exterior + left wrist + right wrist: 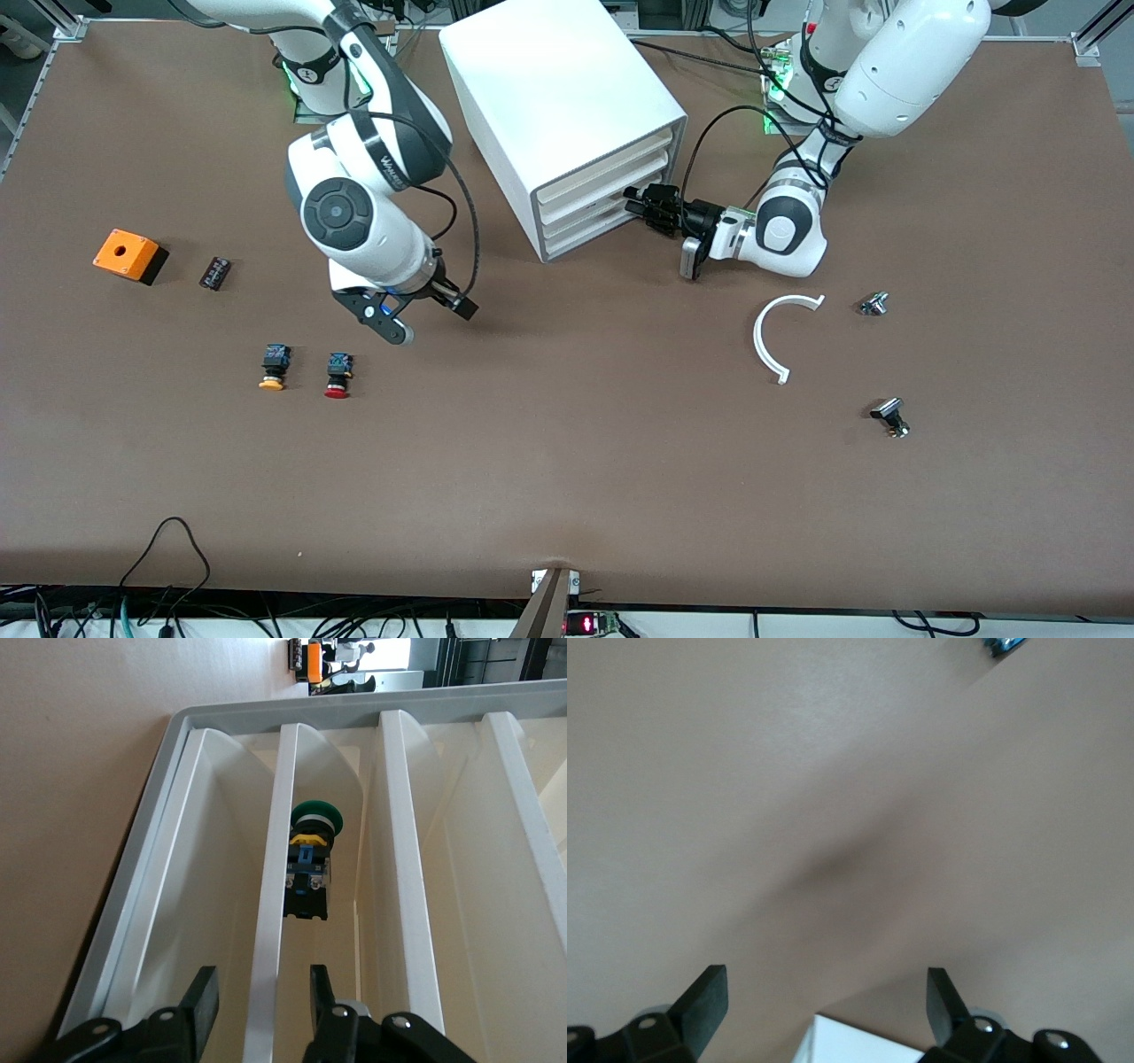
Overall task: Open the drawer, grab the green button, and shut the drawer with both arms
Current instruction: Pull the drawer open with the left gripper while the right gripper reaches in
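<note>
The white cabinet (558,106) stands at the back middle of the table, drawers facing the left arm's end. My left gripper (642,206) is at the drawer fronts. In the left wrist view it (261,983) is open, one finger on each side of a low drawer's (270,921) white front lip, not clamping it. The green-capped button (310,859) lies inside the tray next to that lip. No drawer stands pulled out in the front view. My right gripper (432,319) hangs open and empty over bare table, also in its wrist view (824,992).
A yellow-capped button (275,366) and a red-capped one (337,374) lie near the right gripper. An orange box (130,254) and a small black part (215,272) lie toward the right arm's end. A white arc (769,332) and two metal parts (874,304) (890,418) lie toward the left arm's end.
</note>
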{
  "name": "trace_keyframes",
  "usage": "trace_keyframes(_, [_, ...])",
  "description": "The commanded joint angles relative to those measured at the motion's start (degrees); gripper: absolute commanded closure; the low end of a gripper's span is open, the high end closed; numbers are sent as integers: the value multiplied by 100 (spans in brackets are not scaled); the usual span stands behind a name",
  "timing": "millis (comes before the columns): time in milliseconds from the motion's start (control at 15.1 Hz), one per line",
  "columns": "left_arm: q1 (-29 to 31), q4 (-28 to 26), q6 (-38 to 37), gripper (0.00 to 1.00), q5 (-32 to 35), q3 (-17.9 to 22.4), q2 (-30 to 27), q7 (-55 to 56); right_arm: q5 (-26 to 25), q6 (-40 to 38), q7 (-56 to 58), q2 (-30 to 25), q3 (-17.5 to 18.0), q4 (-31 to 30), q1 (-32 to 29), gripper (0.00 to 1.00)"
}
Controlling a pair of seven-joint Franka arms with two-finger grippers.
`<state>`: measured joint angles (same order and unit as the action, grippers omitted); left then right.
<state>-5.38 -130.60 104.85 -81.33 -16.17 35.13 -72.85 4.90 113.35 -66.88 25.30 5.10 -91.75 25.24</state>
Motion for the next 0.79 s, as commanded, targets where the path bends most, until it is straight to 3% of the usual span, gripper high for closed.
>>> trace_keyframes(0, [-129, -53, 44, 56, -217, -26, 72, -186, 72, -59, -666, 413, -36, 788, 227, 1])
trace_keyframes(66, [-147, -53, 44, 67, -217, -26, 99, -194, 72, -68, -807, 536, -36, 973, 288, 1])
trace_keyframes(132, [-148, -53, 44, 96, -217, -26, 99, -194, 72, -76, -939, 651, -44, 1149, 341, 1])
trace_keyframes(198, [-130, -27, 1, 100, -182, -26, 90, -186, 64, -76, -1097, 748, -44, 1307, 385, 1])
trace_keyframes(463, [-51, 43, 0, 100, -138, 9, 64, -98, 55, -68, -1502, 968, -44, 1695, 509, 1])
trace_keyframes(727, [168, 560, 18, 100, 203, 114, 116, 244, 55, -32, -1897, 1275, -44, 2274, 579, 1])
